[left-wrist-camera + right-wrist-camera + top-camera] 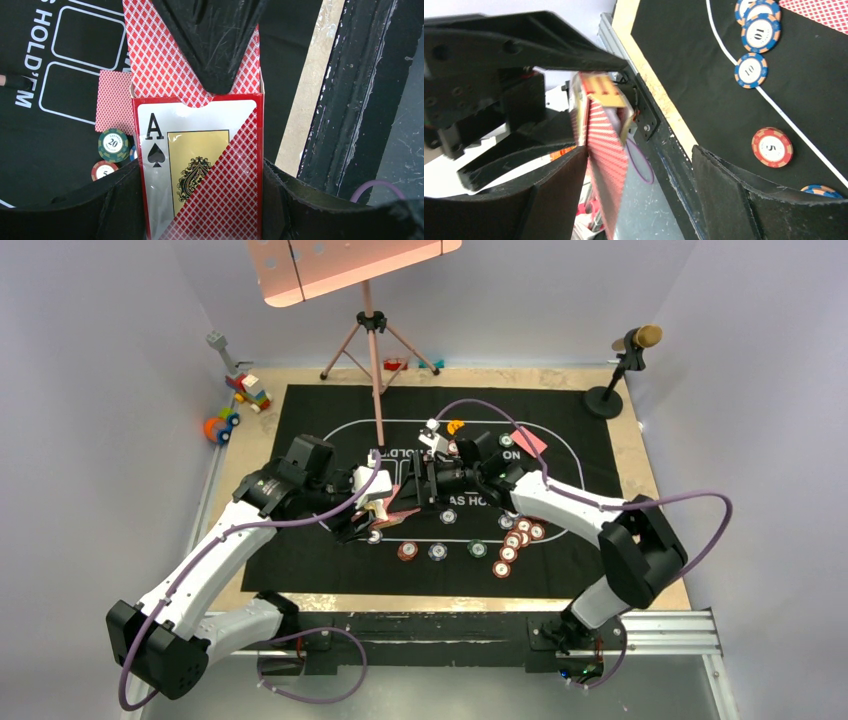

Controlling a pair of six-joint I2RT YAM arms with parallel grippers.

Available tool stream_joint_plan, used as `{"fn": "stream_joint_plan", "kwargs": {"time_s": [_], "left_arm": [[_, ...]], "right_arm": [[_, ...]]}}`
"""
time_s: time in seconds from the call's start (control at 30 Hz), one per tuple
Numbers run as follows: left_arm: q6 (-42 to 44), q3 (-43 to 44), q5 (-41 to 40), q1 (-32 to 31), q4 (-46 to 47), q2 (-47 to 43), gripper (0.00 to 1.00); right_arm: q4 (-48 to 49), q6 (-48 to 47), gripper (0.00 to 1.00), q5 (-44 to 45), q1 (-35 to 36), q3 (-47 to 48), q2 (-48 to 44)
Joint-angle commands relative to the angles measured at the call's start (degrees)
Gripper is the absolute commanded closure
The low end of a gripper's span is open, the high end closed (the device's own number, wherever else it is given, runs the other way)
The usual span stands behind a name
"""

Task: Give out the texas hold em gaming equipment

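Card box (200, 175) bottom cut off at lower edge, blurred in right wrist view; mat (310, 415) lettering partly covered.

I am seeing soft, even overhead light in the top view; the pale walls are glowing and only faint shadows are lying on the black mat (320, 410). The left wrist view is coming through crisp on the card box (200, 170), with a faint sheen washing over its ace face. The right wrist view is looking rougher: the box is smearing close to the lens, the fingers (734, 200) are sitting dark and soft along the bottom, and the upper-left background is blowing out white.
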Motion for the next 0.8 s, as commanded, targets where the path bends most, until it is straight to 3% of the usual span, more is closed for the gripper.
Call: {"fn": "stream_joint_plan", "kwargs": {"time_s": [0.0,0.33,0.53,0.77], "left_arm": [[-0.3,2.8,2.1,0.1,1.7,-0.6,0.91],[-0.3,2.8,2.0,0.1,1.7,-0.7,0.91],[-0.4,2.9,2.1,0.1,1.7,-0.7,0.91],[-0.4,2.9,2.2,0.1,1.7,-0.8,0.91]], "right_arm": [[4.3,1.6,0.22,-0.3,-0.2,0.9,0.8],[3.0,1.5,0.61,0.2,-1.2,-1.7,-2.2],[0.7,0.6,0.7,0.4,-3.1,-2.7,-4.9],[-1.7,-1.4,0.73,0.2,-6.2,-3.4,-7.7]]}}
